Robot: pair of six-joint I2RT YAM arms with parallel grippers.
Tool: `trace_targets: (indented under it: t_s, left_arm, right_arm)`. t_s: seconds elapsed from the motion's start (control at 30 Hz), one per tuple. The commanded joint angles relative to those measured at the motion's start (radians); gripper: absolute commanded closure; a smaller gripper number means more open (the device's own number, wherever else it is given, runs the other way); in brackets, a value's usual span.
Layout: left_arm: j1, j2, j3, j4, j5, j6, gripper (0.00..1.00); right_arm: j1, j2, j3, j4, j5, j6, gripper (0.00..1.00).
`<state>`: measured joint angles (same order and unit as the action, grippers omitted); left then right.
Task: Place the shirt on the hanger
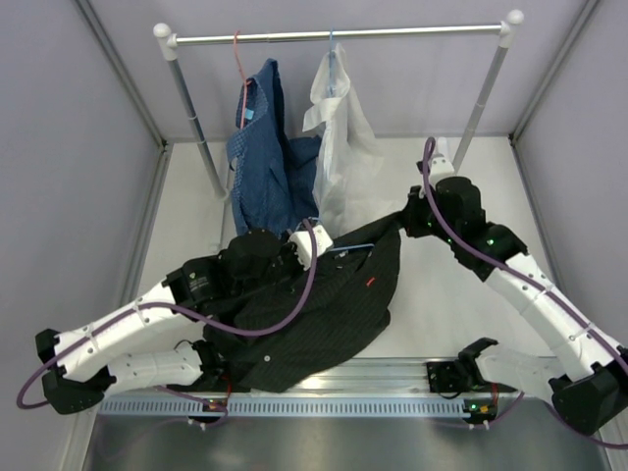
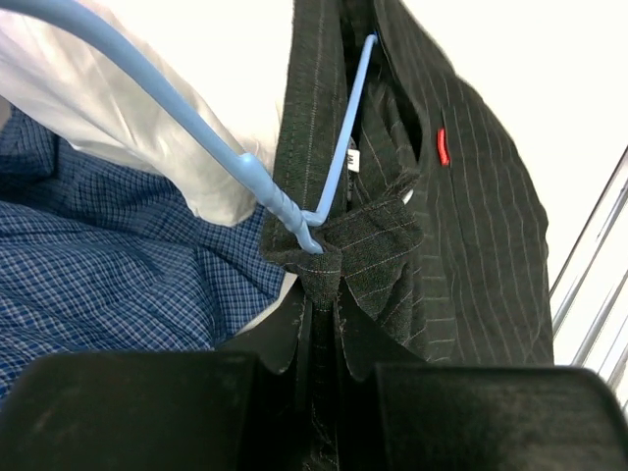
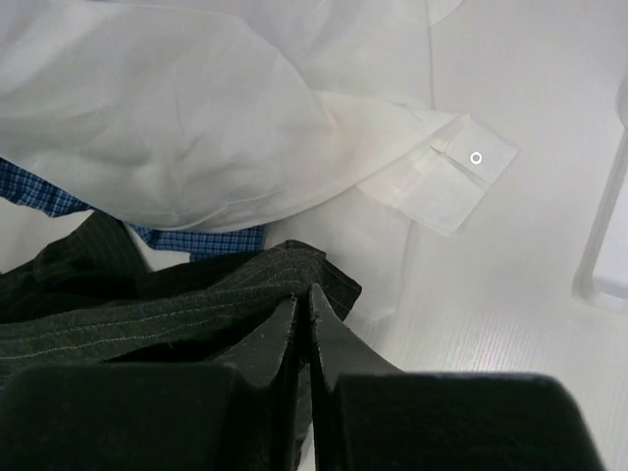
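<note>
The black pinstriped shirt (image 1: 324, 314) lies bunched on the table between the arms and is stretched between both grippers. My left gripper (image 1: 299, 245) is shut on a fold of the shirt (image 2: 481, 245) near its collar. The light-blue wire hanger (image 2: 196, 123) has its twisted neck right at that fold, and one wire arm runs up inside the shirt's neck opening. From above only a short piece of the hanger (image 1: 348, 247) shows. My right gripper (image 1: 404, 221) is shut on an edge of the shirt (image 3: 147, 304), well above the table.
A blue patterned shirt (image 1: 265, 167) and a white shirt (image 1: 343, 147) hang from the rack rod (image 1: 392, 34) at the back, their lower parts reaching the table close to both grippers. The white shirt's cuff (image 3: 442, 177) lies ahead of the right gripper. Rack legs (image 1: 481, 98) stand behind.
</note>
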<state>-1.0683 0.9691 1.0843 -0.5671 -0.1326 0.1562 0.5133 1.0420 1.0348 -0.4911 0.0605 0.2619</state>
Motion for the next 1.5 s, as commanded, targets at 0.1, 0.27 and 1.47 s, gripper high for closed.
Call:
trace_targets:
  t_s: [0.1,0.27,1.47]
  left_arm:
    - [-0.01,0.008,0.014,-0.01,-0.074,-0.038,1.0]
    - [-0.01,0.071,0.162,0.015,-0.277,-0.217,1.0]
    - [-0.009,-0.098,-0.018,0.371,0.443,-0.006,1.0]
  right_arm:
    - [0.005,-0.01,0.032,0.115,-0.186,0.022,1.0]
    - [0.088,-0.092,-0.004,0.198,-0.321,0.103,1.0]
    - [0.375,-0.525,0.131,-0.222,-0.229,-0.142,0.36]
